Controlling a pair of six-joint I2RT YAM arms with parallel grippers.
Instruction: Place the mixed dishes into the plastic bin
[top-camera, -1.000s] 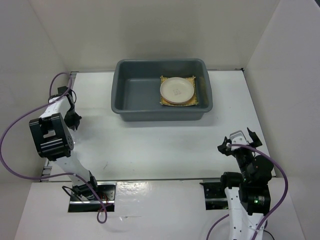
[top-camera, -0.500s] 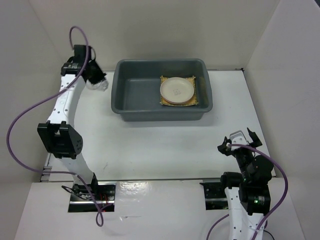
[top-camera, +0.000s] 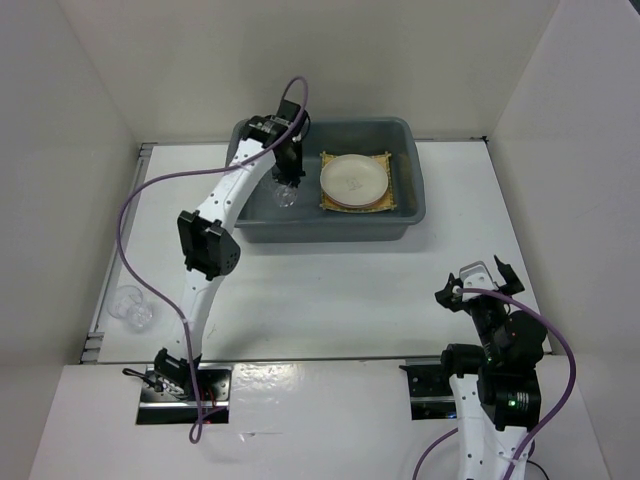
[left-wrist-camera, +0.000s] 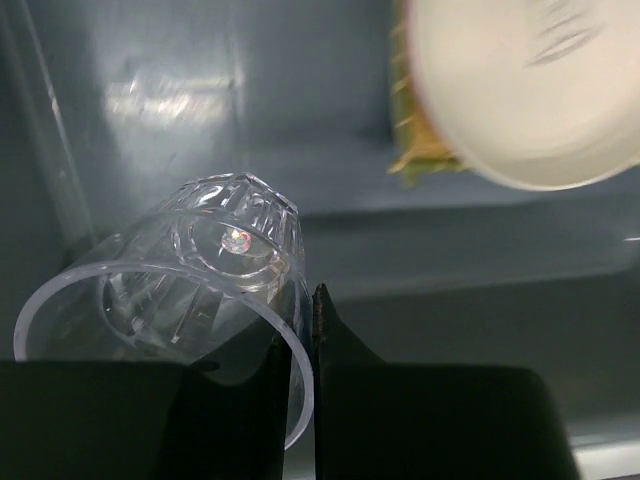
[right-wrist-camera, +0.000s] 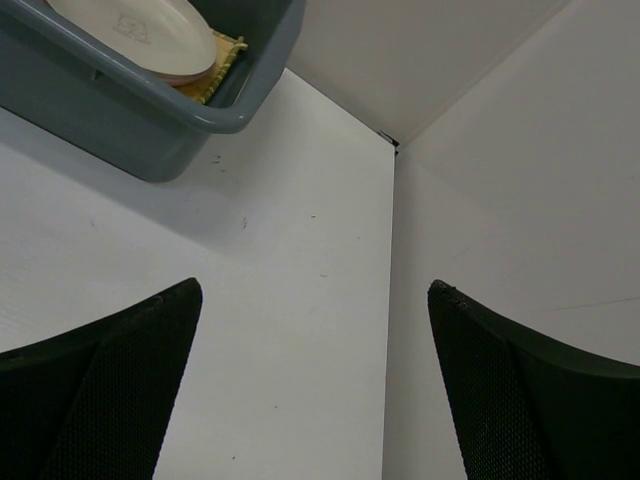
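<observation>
White table (top-camera: 330, 295); one clear cup stands near its left edge.

1. We see a dark grey rectangular plastic bin (top-camera: 330, 228), open side up.
2. In its right half, a cream round plate (top-camera: 353, 178) lies on a square yellow woven mat (top-camera: 392, 185).
3. A clear plastic cup (left-wrist-camera: 200, 270) hangs tilted over the bin's left half, its wall pinched in the left gripper (left-wrist-camera: 303, 345).
4. One other clear cup sits well apart from the bin, to its left.

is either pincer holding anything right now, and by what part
The left pincer holds a clear plastic cup by the wall at its rim, over the plastic bin. The right pincer is open and empty.
</observation>
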